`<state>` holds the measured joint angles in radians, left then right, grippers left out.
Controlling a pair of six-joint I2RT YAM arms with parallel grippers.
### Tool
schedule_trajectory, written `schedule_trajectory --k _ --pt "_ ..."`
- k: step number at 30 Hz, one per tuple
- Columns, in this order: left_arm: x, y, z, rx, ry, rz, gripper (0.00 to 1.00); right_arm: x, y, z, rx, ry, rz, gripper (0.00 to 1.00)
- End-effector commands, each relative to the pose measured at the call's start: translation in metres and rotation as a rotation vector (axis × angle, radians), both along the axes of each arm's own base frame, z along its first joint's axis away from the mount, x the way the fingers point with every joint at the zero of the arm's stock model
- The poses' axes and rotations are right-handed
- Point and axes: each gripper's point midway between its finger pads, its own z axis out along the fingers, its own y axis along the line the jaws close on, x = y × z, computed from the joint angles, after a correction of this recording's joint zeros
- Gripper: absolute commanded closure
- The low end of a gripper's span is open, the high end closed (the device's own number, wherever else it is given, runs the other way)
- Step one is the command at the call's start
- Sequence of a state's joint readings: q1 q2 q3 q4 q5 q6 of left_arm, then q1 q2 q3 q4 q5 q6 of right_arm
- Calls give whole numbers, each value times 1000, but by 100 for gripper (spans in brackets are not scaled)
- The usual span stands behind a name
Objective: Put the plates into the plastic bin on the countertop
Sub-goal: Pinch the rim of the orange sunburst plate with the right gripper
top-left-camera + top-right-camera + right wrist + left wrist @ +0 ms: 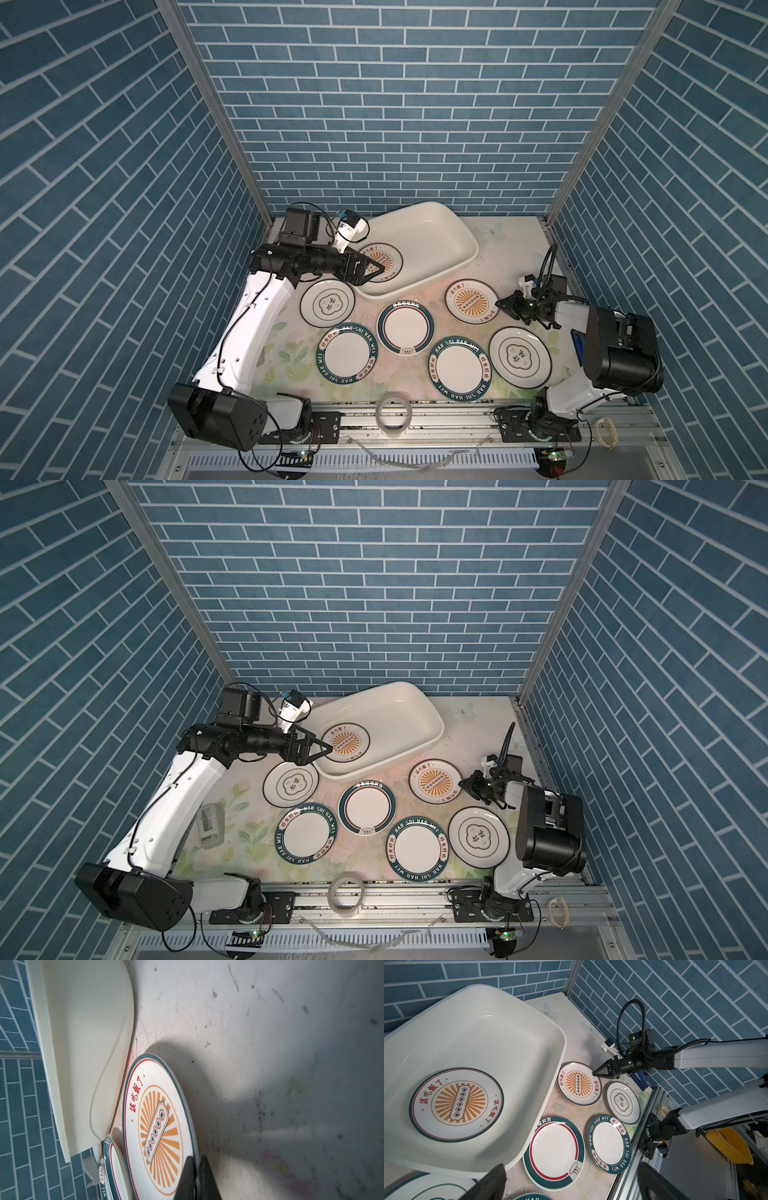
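The white plastic bin (432, 232) sits at the back of the flowered countertop (490, 249), with an orange sunburst plate (380, 262) lying flat inside. My left gripper (380, 269) hangs open over the bin's near-left rim, and nothing is between its wide-apart fingers (492, 1184). A second sunburst plate (471, 301) lies right of the bin. My right gripper (500, 302) is shut on its right rim, one finger (188, 1169) over the plate face and one outside the edge. Several more plates lie around: flower emblems (327, 307) (519, 357), red ring (405, 327), lettered rims (347, 357) (460, 369).
A clear tape roll (394, 415) stands on the aluminium rail (449, 413) along the front edge. Blue tiled walls close in the back and both sides. A small grey-white object (208, 825) lies on the countertop under the left arm.
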<state>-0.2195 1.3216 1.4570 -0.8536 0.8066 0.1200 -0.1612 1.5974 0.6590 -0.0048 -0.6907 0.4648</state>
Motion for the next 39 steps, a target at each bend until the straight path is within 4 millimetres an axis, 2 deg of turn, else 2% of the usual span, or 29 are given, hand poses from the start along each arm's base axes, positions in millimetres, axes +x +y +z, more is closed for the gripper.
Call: schedule_trajectory --k 1,27,39 --pt "0 -3 3 -11 -17 -13 0 -6 -20 -17 -86 52 -76 94" --pt "-1 -4 2 -28 -11 -15 0 -8 -8 -26 -3 116 -34 84" --pt "-2 -4 5 -33 -14 -16 1 -2 -7 -9 7 62 -27 100"
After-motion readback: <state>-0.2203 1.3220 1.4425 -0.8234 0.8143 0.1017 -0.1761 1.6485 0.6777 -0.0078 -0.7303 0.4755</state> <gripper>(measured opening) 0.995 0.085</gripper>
